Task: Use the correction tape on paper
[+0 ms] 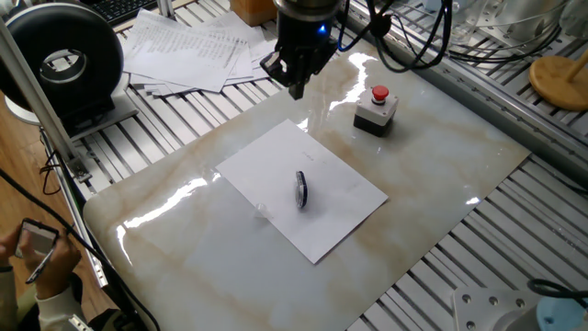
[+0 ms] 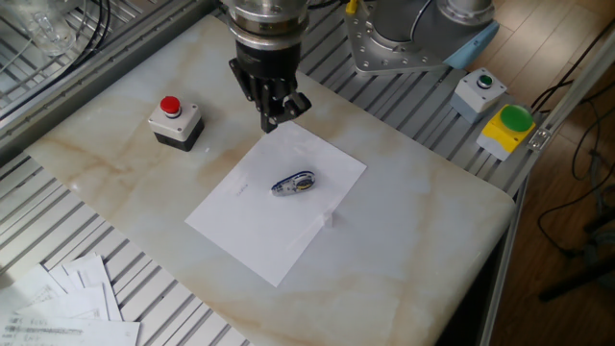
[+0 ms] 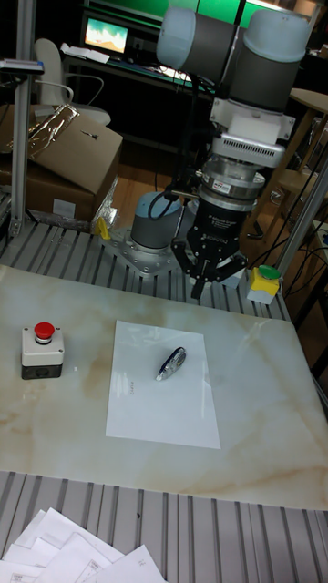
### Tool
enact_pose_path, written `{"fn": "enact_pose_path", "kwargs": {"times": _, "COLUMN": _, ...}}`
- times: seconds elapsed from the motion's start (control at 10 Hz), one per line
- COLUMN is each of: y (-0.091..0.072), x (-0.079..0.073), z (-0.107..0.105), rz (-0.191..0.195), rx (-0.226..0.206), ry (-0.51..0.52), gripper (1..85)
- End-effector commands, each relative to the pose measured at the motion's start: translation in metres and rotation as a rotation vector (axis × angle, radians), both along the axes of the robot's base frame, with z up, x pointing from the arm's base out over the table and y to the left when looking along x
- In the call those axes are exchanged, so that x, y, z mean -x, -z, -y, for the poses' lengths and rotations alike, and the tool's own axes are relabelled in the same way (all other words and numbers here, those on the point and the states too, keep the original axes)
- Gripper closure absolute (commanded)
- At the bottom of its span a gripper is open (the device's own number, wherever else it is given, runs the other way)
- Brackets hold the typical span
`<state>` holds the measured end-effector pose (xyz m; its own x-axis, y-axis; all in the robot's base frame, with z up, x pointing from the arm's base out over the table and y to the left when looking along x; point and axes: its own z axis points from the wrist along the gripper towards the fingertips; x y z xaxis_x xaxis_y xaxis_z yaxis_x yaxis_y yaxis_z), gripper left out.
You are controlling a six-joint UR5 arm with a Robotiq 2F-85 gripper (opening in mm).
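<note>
The correction tape point(image 1: 300, 188) point(image 2: 292, 184) point(image 3: 170, 363), small and dark with pale parts, lies by itself near the middle of the white paper point(image 1: 340, 207) point(image 2: 255, 231) point(image 3: 159, 410). Faint small marks show on the sheet beside it. My gripper point(image 1: 296, 87) point(image 2: 271, 120) point(image 3: 199, 291) hangs above the marble tabletop just past the paper's far corner, well apart from the tape. Its fingers are shut together, pointing down, with nothing between them.
A red push-button box point(image 1: 377, 108) point(image 2: 175, 122) point(image 3: 41, 351) stands on the tabletop beside the paper. A fanned pile of printed sheets point(image 1: 193, 46) point(image 2: 58, 308) lies off the marble. A green-and-yellow button box point(image 2: 514, 125) and a white one point(image 2: 480, 88) sit near the robot base.
</note>
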<state>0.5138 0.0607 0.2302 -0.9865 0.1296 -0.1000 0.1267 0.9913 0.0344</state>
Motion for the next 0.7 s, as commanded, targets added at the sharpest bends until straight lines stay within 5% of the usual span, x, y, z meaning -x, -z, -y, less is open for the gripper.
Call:
{"fn": "enact_pose_path", "kwargs": {"times": 0.0, "y": -0.003, "x": -0.009, "z": -0.002, "rz": 0.028, "rx": -0.018, "ry": 0.026, "gripper": 84.7}}
{"fn": "enact_pose_path", "kwargs": {"times": 0.2, "y": -0.007, "x": -0.017, "z": -0.007, "rz": 0.099, "rx": -0.03, "ry": 0.079, "gripper": 84.7}}
{"fn": "enact_pose_path", "kwargs": {"times": 0.5, "y": 0.027, "x": 0.022, "z": -0.024, "rz": 0.168, "rx": -0.012, "ry": 0.074, "gripper": 81.7}}
{"fn": "enact_pose_path", "kwargs": {"times": 0.6, "y": 0.041, "x": 0.021, "z": -0.032, "rz": 0.2, "rx": -0.026, "ry": 0.037, "gripper": 67.3}}
